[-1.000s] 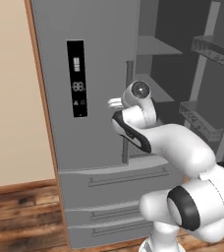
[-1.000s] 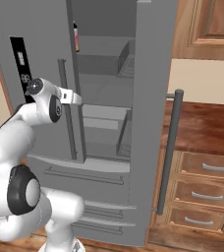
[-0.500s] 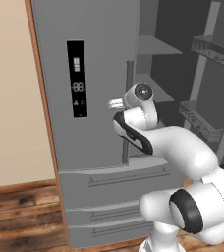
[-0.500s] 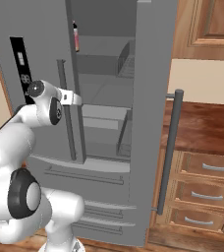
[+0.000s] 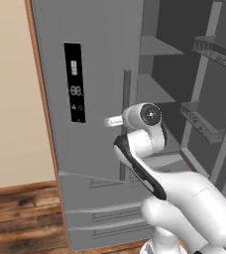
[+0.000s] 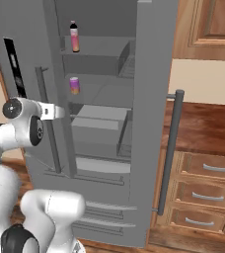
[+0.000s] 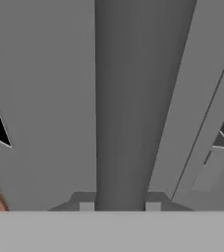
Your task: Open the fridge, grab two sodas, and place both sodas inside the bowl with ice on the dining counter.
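The grey fridge point(image 5: 95, 74) has its right door point(image 6: 151, 99) swung wide and its left door slightly ajar. My gripper point(image 7: 120, 206) is shut on the left door's vertical bar handle point(image 7: 133, 98), which runs up between the two fingertips. From the right base view the gripper point(image 6: 55, 111) sits about halfway up that handle point(image 6: 48, 128). Both sodas stand inside: the slim pink bottle point(image 6: 74, 37) on the top shelf, the short purple can point(image 6: 74, 85) on the shelf below. The bowl with ice and the dining counter are out of view.
The open right door's long handle point(image 6: 169, 153) stands out toward me. Wooden drawers point(image 6: 206, 190) and a reddish-brown worktop point(image 6: 203, 123) lie to the right of the fridge. Fridge drawers point(image 5: 105, 213) sit below the doors, above a wooden floor point(image 5: 21, 218).
My gripper closed on the left door's handle and drew it toward me. The left door swung slightly open, uncovering the purple can in the right base view.
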